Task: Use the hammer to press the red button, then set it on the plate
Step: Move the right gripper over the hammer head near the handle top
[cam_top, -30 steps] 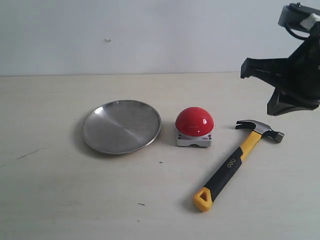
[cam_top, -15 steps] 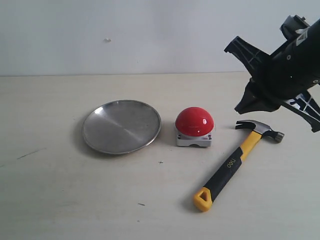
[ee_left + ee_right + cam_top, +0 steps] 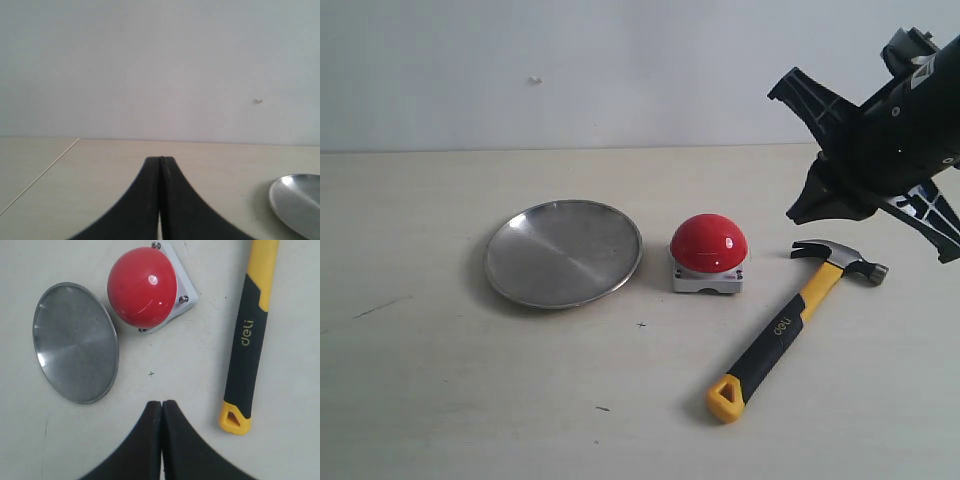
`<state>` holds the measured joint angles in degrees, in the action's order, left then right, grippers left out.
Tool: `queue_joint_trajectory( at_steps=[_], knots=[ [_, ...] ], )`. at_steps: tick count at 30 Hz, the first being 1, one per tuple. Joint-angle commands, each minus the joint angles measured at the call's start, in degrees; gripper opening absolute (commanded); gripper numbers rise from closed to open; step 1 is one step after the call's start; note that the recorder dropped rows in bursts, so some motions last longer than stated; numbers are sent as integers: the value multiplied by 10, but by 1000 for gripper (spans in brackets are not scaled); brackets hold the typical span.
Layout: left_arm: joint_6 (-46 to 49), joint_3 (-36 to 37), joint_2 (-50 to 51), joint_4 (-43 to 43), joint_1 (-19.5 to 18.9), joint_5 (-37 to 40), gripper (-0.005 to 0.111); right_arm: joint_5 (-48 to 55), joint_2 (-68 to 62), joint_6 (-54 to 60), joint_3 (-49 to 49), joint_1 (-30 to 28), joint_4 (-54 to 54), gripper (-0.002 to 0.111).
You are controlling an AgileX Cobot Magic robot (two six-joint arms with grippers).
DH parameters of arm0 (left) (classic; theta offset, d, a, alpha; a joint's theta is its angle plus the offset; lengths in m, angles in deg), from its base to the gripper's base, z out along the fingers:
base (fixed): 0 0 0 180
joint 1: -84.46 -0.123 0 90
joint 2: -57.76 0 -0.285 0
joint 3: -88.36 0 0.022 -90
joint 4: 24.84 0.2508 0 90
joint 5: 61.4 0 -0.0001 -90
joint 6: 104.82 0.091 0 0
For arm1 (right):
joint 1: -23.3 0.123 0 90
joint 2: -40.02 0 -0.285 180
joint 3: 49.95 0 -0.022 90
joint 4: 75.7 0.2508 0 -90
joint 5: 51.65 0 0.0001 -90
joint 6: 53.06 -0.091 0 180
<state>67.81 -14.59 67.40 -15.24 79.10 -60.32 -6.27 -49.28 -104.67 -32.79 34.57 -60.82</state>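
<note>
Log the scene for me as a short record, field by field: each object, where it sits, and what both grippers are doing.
plate: leftmost of the three, holding nothing
red button: in the middle, untouched
hammer: rightmost, lying flat on the table, ungripped
right gripper: shut, empty, raised near the hammer's head
left gripper: shut, empty, plate edge in its view
task stage: hammer not yet picked up

Your light is even, soft, slightly washed-out; faint shadows lie on the bench (image 3: 440, 400); small glare spots mark the red button (image 3: 709, 243).
</note>
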Motion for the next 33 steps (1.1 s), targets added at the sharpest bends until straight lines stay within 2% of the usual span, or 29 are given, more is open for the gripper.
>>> queue_joint_trajectory(
  at_steps=[1,3,9,21,23,25,27,30,33],
  knots=[
    [0,2,-5,1,-2,1,0,-6,0,0,-3,1,-3,2],
    [0,2,-5,1,-2,1,0,-12,0,-1,-3,1,-15,2],
    [0,2,-5,1,-2,1,0,-147,0,-22,-3,1,-31,2],
    [0,2,-5,1,-2,1,0,-270,-12,-42,-3,1,-54,0],
    [0,2,-5,1,-2,1,0,-250,-26,-116,-3,1,-32,0],
    [0,2,-5,1,-2,1,0,-206,-52,-130,-25,1,-64,0],
    [0,2,-5,1,-2,1,0,-136,-74,-162,-56,1,-95,0],
    [0,2,-5,1,-2,1,0,70,-138,-196,-136,1,-175,0],
    [0,2,-5,1,-2,1,0,112,-185,-181,-152,1,-215,0]
  ],
)
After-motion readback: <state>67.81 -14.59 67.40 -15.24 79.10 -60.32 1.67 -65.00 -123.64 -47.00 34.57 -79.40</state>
